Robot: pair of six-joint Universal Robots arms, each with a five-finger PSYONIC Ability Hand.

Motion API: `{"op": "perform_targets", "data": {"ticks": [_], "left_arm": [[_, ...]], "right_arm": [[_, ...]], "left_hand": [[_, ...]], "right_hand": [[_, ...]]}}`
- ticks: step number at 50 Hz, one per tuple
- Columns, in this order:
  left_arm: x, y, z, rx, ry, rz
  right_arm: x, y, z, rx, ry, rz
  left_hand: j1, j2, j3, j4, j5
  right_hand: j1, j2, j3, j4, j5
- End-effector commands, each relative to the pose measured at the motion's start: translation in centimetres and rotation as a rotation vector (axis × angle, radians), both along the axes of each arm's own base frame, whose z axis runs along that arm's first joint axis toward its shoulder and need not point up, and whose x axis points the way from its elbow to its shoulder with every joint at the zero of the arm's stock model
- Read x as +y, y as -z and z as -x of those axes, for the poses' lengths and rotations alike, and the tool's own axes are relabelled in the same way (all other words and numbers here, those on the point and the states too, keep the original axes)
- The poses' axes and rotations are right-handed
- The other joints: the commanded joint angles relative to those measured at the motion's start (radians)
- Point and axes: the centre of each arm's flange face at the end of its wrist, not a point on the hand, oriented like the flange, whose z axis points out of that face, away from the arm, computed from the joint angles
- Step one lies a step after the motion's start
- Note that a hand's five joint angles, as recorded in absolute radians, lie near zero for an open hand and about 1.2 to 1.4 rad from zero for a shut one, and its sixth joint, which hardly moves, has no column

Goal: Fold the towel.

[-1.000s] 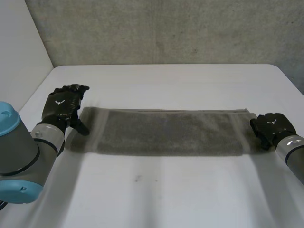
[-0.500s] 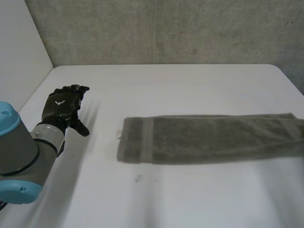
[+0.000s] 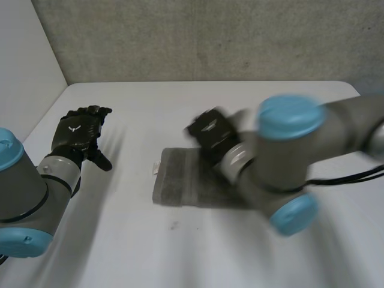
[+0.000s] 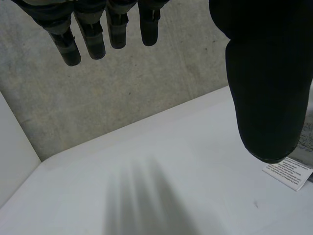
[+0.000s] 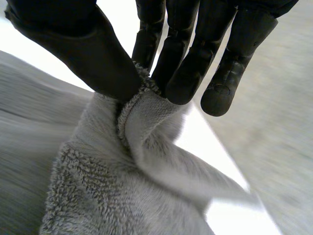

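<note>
- The grey towel (image 3: 175, 183) is lying on the white table (image 3: 180, 252), about in its middle, and I am seeing it as a narrow folded strip
- Its short end, which is carrying a small white label (image 3: 156, 167), is pointing toward the side of the left hand (image 3: 77, 133)
- The right hand (image 3: 209, 132) is hanging over the far edge of the towel, close to that short end
- The right arm (image 3: 288, 162) is reaching across the towel and is hiding the rest of it from where I am standing
- In the right wrist view this hand is grasping the towel: the thumb (image 5: 73, 46) is pressing a bunch of the thick cloth against the fingers (image 5: 186, 63), and the pinched part is standing up in a raised fold
- The left hand is waiting above the bare table near its left side, well apart from the towel
- In the left wrist view it is released: its fingers are hanging straight with the thumb set away from them, and it is holding nothing
- A grey concrete wall (image 3: 210, 39) is closing the room behind the table
</note>
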Motion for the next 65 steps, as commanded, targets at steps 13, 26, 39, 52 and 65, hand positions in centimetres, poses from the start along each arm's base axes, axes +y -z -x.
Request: {"op": "perform_targets", "data": {"ticks": [13,26,39,52,65], "left_arm": [[0.2,0.3,0.1,-0.004,0.006,-0.006],[0.8,0.3,0.7,-0.006,0.028,-0.006],[1.0,0.6,1.0,-0.009,0.039,-0.013],[1.3,0.3,1.1,-0.014,0.041,-0.006],[1.6,-2.5,1.4,0.009,0.054,0.06]], "right_arm": [[2.5,-0.9,-0.2,-0.08,0.012,-0.138],[-1.2,2.6,12.0,-0.086,0.266,-0.353],[-1.8,7.1,16.5,-0.024,0.348,-0.286],[0.5,0.0,5.4,0.018,0.022,0.097],[7.6,4.9,-3.5,0.299,-0.356,0.045]], "left_hand": [[0.002,0.01,0.009,0.008,-0.029],[0.002,0.01,0.009,0.008,-0.029],[0.002,0.01,0.009,0.008,-0.029],[0.002,0.01,0.009,0.008,-0.029],[0.002,0.01,0.009,0.008,-0.029]], "right_hand": [[-1.152,-1.145,-1.155,-1.167,-1.159],[-1.152,-1.145,-1.155,-1.167,-1.159],[0.07,0.077,0.067,0.055,0.062],[0.07,0.077,0.067,0.055,0.062],[0.07,0.077,0.067,0.055,0.062]]}}
